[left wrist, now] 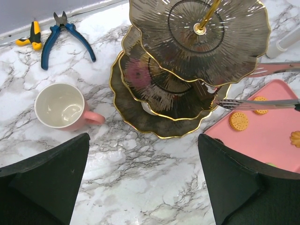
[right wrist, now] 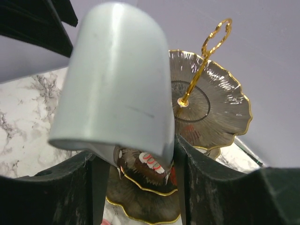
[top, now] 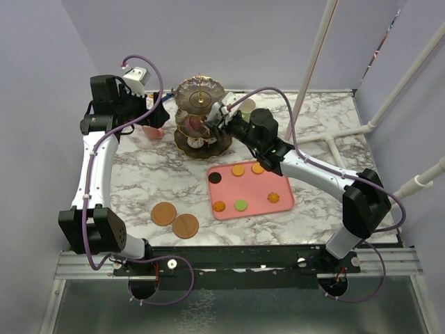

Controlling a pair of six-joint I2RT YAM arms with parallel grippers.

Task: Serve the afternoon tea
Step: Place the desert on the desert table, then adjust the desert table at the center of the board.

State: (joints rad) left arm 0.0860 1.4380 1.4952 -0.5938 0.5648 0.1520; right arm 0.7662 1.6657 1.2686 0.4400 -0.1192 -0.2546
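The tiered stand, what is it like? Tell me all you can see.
The stand has three dark, smoky, glass-like scalloped tiers edged in gold, smaller toward the top, on a gold post ending in a ring handle. It stands upright on the marble table, between the pink mug and the pink tray. Its top tier is bare; a chocolate pastry with white and red stripes sits on a lower one.

Pale lilac walls [top: 208, 35] enclose a marble-patterned table [top: 139, 181] with white pipes [top: 313, 56].

Pink mug [left wrist: 60, 105] upright left of three-tier stand [left wrist: 234, 42]; blue pliers [left wrist: 61, 24] behind; pink tray [left wrist: 262, 145] right.
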